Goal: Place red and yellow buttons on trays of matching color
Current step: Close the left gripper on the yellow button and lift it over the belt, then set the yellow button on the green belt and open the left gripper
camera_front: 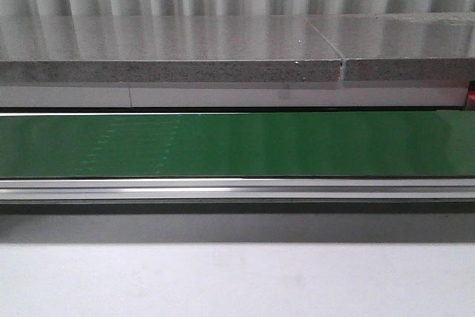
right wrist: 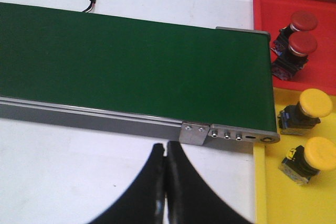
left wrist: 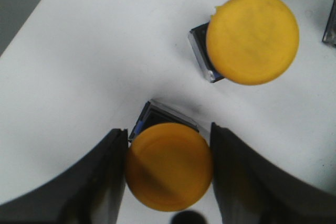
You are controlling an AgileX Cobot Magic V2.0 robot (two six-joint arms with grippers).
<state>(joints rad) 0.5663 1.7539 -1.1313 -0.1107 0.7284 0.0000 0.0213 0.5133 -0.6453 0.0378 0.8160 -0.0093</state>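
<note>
We see the left gripper (left wrist: 168, 174) with its dark curved fingers pinching a round, matte yellow button (left wrist: 169, 165) on the white table (left wrist: 79, 66); a second yellow button (left wrist: 252, 38) lies near. The right gripper (right wrist: 167, 182) is pressed together beside the smooth green belt (right wrist: 131, 66). Two glossy red buttons (right wrist: 300, 34) sit on the red tray (right wrist: 262, 19), two yellow ones (right wrist: 314, 129) on the yellow tray (right wrist: 265, 192).

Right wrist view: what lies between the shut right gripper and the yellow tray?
Only bare white table. In the right wrist view, nothing sits between the right gripper and the yellow tray; the conveyor's end bracket lies beyond that stretch.
</note>
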